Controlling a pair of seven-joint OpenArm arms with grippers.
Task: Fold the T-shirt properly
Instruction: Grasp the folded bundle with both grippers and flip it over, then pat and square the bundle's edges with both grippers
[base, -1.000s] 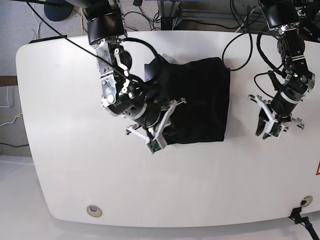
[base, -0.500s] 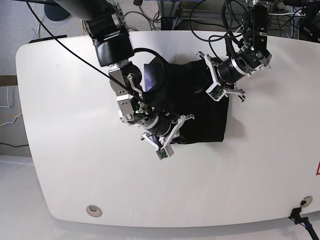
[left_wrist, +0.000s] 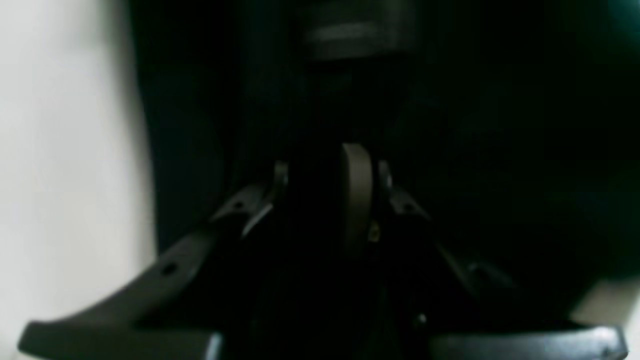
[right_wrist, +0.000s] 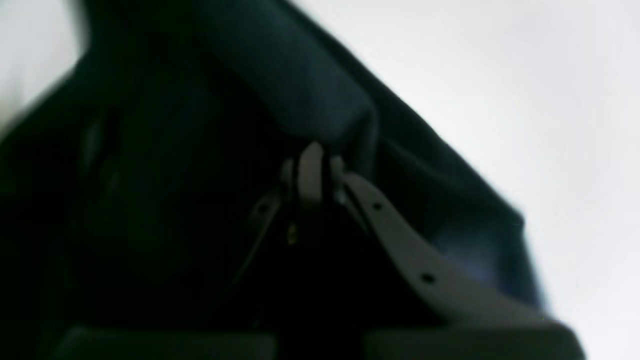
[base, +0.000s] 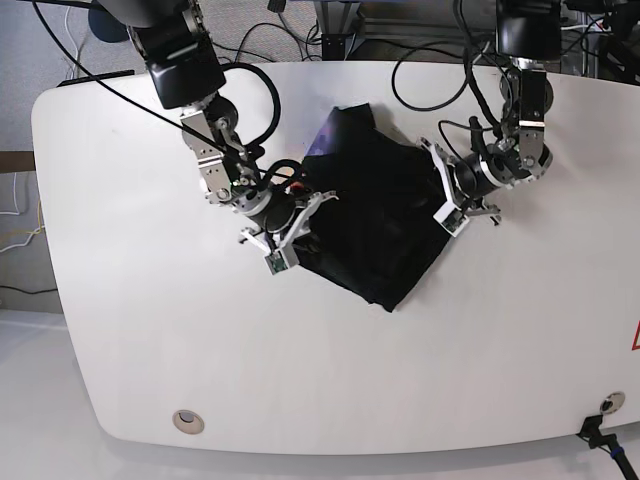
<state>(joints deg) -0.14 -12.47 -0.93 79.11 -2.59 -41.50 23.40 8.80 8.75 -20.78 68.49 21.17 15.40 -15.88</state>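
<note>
Base view shows the T-shirt (base: 380, 215) as a rumpled black bundle in the middle of the white table (base: 120, 330), its lower corner drooping to a point toward the near edge. Each arm has taken one side of it: the right gripper (base: 292, 222) at the bundle's left edge, the left gripper (base: 443, 195) at its right edge. Holding opposite edges like this likely lets the arms stretch the cloth taut between them and carry or lay over a fold without it bunching.

From the right wrist, the jaws are pressed together with a ridge of dark fabric (right_wrist: 310, 100) pinched at their tips, so that gripper is clenched on the shirt. From the left wrist the picture is very dark; the fingers (left_wrist: 356, 195) stand close together amid black cloth, and seem closed on it, though the pinch itself is hard to make out.

A sliver of purplish print (base: 325, 135) peeks out at the bundle's far edge
</note>
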